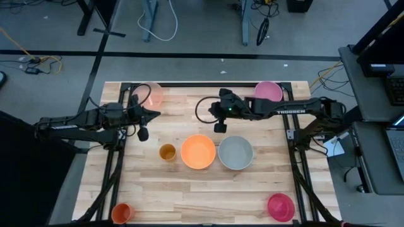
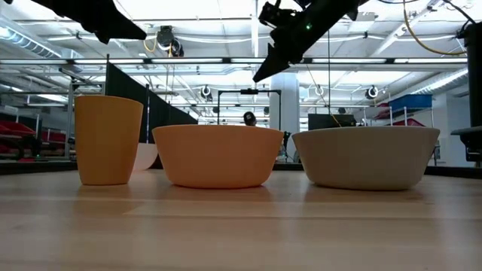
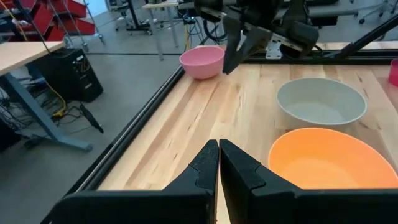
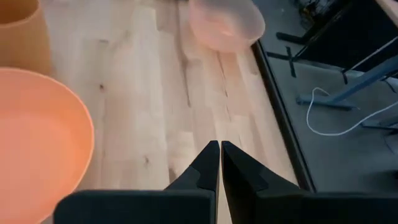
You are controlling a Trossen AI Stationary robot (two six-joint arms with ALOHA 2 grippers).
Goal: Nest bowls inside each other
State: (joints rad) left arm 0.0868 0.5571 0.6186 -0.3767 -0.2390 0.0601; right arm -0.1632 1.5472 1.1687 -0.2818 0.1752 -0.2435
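Nothing is nested yet: all 5 bowls sit apart on the counter (image 1: 189, 195). The orange bowl (image 1: 198, 152) and the grey bowl (image 1: 235, 152) stand side by side in the middle, nearly touching. The pale pink bowl (image 1: 151, 94) is at the far left corner, the mid pink bowl (image 1: 268, 91) at the far right, and the magenta bowl (image 1: 281, 207) at the near right corner. 2 narrow cups, the amber cup (image 1: 167, 152) just beside the orange bowl and the orange cup (image 1: 121, 212) at the near left, are not part of the job.

Both arms hang above the counter, holding nothing. The left gripper (image 1: 153, 114) has its fingers pressed together, and so does the right gripper (image 1: 219, 117).

To start well, I would say a gripper has to spread its fingers first, then come down over one rim, one finger inside the wall and one outside. The right one hangs nearest the grey bowl, so lifting that and lowering it level into the orange one looks the shortest move. A tilted drop could catch a rim or shove the orange bowl into the amber cup.
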